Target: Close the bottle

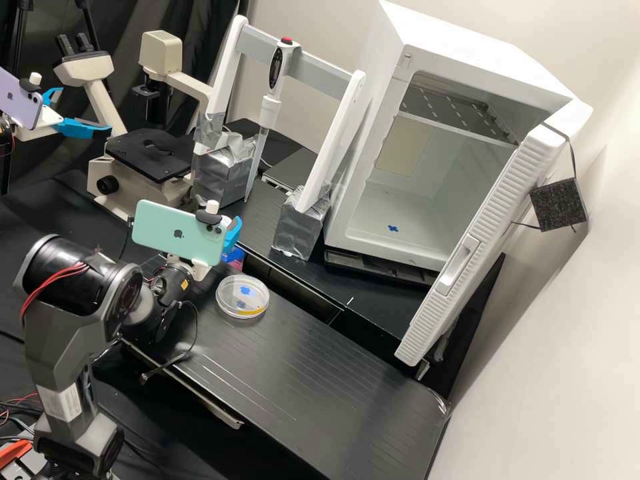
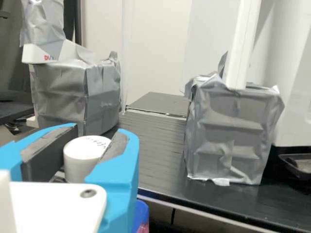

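Note:
In the high view the gripper [image 1: 233,232] is at the bench's rear edge, partly behind the green phone mounted on the arm. A blue and pink object [image 1: 234,257] stands just below its blue finger. In the wrist view the gripper [image 2: 83,150] is shut on a white round cap [image 2: 82,158], with a dark pad against either side and handwriting on the cap's top. Low beside the nearer finger, part of the blue object [image 2: 141,217] shows. The fingers hide what is under the cap, so I cannot tell whether it sits on a bottle.
A round clear dish [image 1: 243,297] lies on the black bench [image 1: 300,373], right of the gripper. Behind stand two tape-wrapped blocks [image 1: 301,227] bearing a white frame with a pipette [image 1: 269,107], a microscope [image 1: 150,157] and an open white incubator [image 1: 467,60].

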Robot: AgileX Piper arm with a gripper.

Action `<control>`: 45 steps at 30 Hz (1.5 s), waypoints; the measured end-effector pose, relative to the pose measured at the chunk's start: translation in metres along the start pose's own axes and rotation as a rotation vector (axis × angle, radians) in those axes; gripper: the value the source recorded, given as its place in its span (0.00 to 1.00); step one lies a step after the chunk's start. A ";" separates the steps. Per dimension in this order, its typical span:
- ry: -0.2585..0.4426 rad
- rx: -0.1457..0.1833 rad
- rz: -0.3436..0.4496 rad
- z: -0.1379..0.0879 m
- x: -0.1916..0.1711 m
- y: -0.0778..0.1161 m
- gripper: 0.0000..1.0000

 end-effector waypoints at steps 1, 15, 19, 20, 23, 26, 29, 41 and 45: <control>-0.002 -0.005 -0.004 0.000 0.000 -0.001 0.00; -0.022 -0.018 -0.009 0.005 0.002 -0.004 0.00; -0.033 -0.019 0.001 0.008 0.002 -0.001 0.00; -0.034 -0.019 0.002 0.008 0.002 -0.001 0.00; -0.034 -0.019 0.005 0.008 0.002 0.000 0.00; -0.034 -0.018 0.005 0.008 0.002 0.000 0.00; -0.029 -0.021 0.000 0.009 0.000 0.000 0.00; -0.030 0.001 -0.007 0.011 -0.010 -0.002 0.00; -0.023 0.015 -0.002 0.011 -0.011 -0.001 0.00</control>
